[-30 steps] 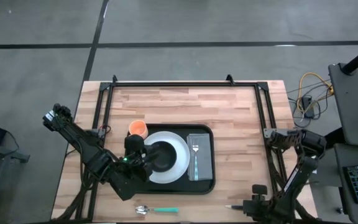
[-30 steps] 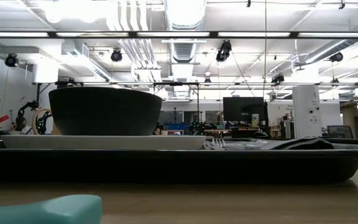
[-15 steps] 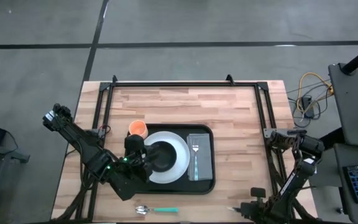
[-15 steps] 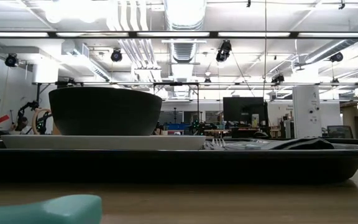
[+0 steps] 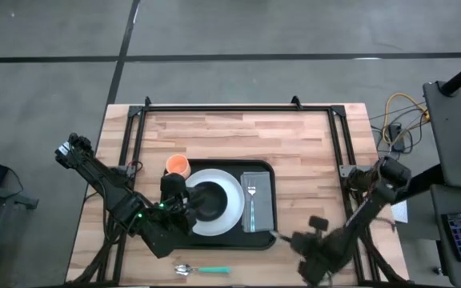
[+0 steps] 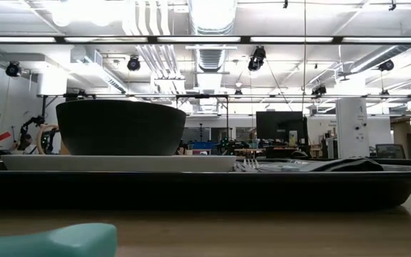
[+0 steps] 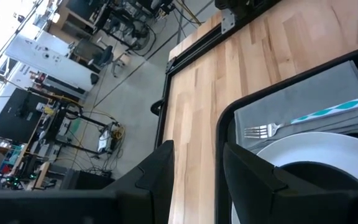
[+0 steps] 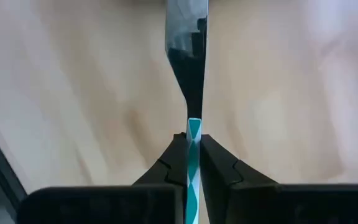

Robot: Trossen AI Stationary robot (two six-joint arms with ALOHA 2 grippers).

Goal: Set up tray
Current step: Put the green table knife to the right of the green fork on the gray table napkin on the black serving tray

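Here, R gripper (image 8: 192, 163) clamps knife (image 8: 189, 74), tip cut off, tray (image 5: 272, 237) adjacent

My left arm (image 5: 114, 192) is matt black, built of slim tubular links with chunkier joint housings, a small green light glowing near the wrist; my right arm (image 5: 366, 216) has the same dark finish. My fingers (image 7: 160, 180) are black, angular, flat-faced wedges; those on the right (image 8: 213, 165) taper to stepped tips.

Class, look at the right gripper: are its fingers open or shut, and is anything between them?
Shut on a knife. In the right wrist view the right gripper has its fingers pressed against the teal handle of the knife, whose blade points away over the wooden table.
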